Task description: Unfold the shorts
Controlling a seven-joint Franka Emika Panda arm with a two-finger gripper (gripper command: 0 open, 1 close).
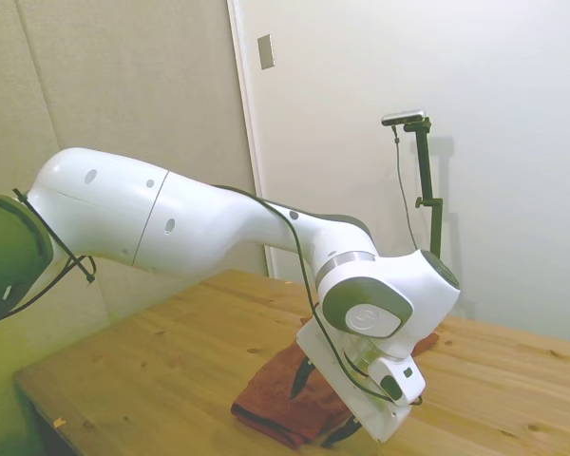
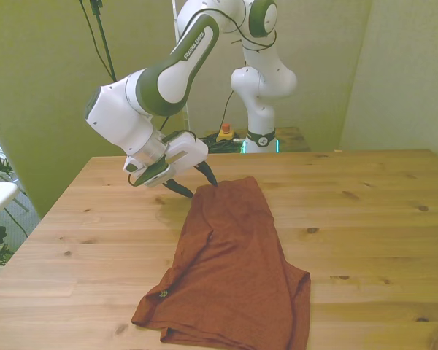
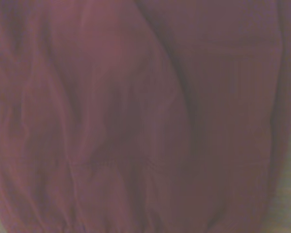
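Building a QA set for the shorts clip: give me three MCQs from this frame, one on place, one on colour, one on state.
1. Where is the hand?
A. At the shorts' far corner, front view's left
B. Over the near hem
C. Off the table

2. What colour are the shorts?
A. Blue
B. Rust-red
C. Grey

3. How is the hand?
A. Shut on the shorts
B. Open
C. Shut, empty

Key: 1 A, the dark fingers straddle that corner. 2 B, seen in all views. 3 B, the fingers stand apart.

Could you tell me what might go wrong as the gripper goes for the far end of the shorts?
The open gripper is at the very corner of the shorts, so it could close on wood or pinch both folded layers, dragging the shorts along the table instead of opening them.
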